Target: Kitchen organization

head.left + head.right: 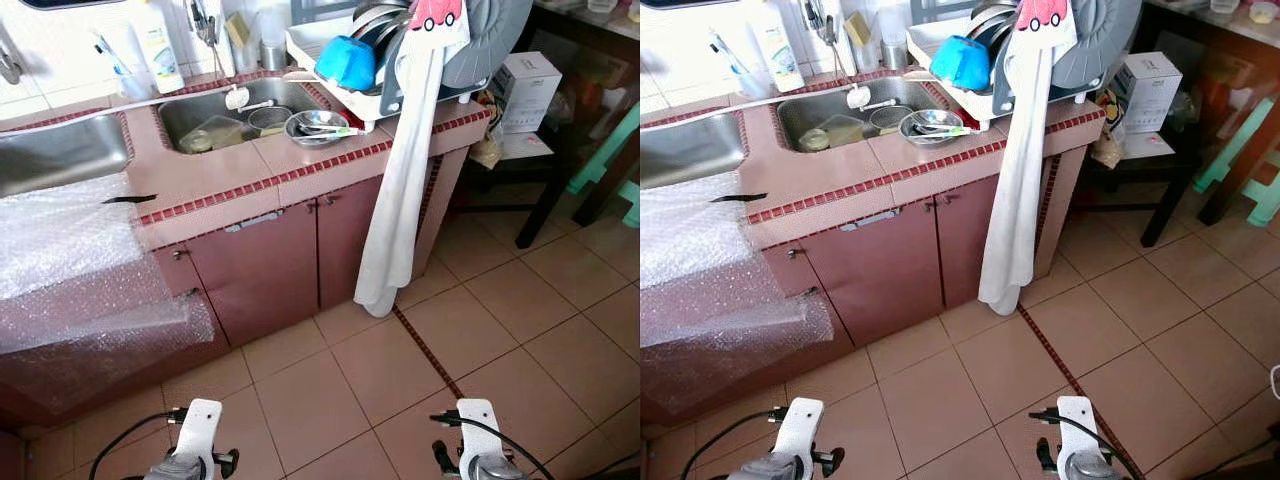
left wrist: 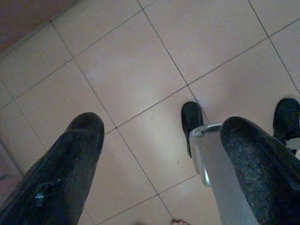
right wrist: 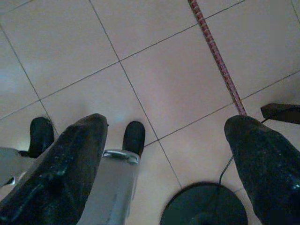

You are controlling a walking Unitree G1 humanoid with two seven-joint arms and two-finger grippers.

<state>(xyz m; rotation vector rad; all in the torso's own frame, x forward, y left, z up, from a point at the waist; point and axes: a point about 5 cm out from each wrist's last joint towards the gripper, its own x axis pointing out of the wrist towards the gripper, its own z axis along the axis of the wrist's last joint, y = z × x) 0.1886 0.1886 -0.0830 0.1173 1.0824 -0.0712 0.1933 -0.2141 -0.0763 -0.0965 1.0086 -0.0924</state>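
Left hand (image 2: 159, 154), right hand (image 3: 168, 154): fingers apart, high over floor; steel bowl (image 1: 316, 127) far ahead on counter (image 1: 250, 170).

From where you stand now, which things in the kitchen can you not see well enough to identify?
- Dishes in the drying rack, eye views: hidden behind the blue bowl and the white cloth.
- Cabinet contents: doors shut.
- Items in the sink: too small to identify.
- White box label: too small to read.
- Left counter, eye views: covered by bubble wrap.
- Left gripper and right gripper: open above floor tiles.
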